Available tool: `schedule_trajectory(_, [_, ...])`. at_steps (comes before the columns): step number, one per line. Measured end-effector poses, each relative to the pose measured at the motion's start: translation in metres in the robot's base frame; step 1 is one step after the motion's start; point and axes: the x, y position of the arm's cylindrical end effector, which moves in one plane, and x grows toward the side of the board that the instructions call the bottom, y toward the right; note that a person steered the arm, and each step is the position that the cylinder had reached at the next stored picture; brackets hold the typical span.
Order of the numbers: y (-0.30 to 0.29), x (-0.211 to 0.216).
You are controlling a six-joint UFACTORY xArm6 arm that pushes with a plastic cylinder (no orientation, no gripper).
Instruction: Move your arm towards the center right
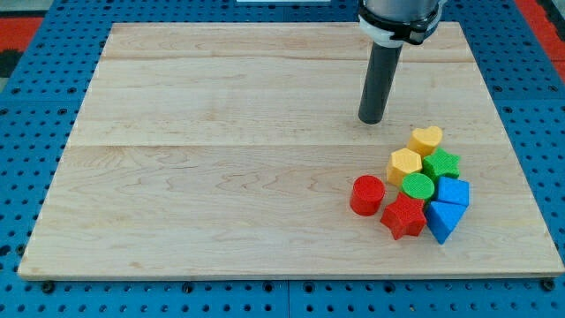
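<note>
My tip sits upper right on the bench, above the yellow heart block — untouched. No gripper fitted, state untellable. Approach step — next, slide right and slightly down.

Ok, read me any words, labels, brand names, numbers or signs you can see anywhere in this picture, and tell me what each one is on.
None: no readable text shows anywhere.
The wooden board bears only grain, no print.
The blocks, such as the red cylinder and the yellow heart, have plain faces.
The rod above my tip is plain dark, with no label.
The blue perforated surface around the board shows only holes.
</note>
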Motion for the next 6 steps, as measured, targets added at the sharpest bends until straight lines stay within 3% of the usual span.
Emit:
schedule_trajectory(3, [0.001, -0.015])
schedule_trajectory(5, [0.169, -0.005])
schedule_trajectory(6, [0.182, 0.093])
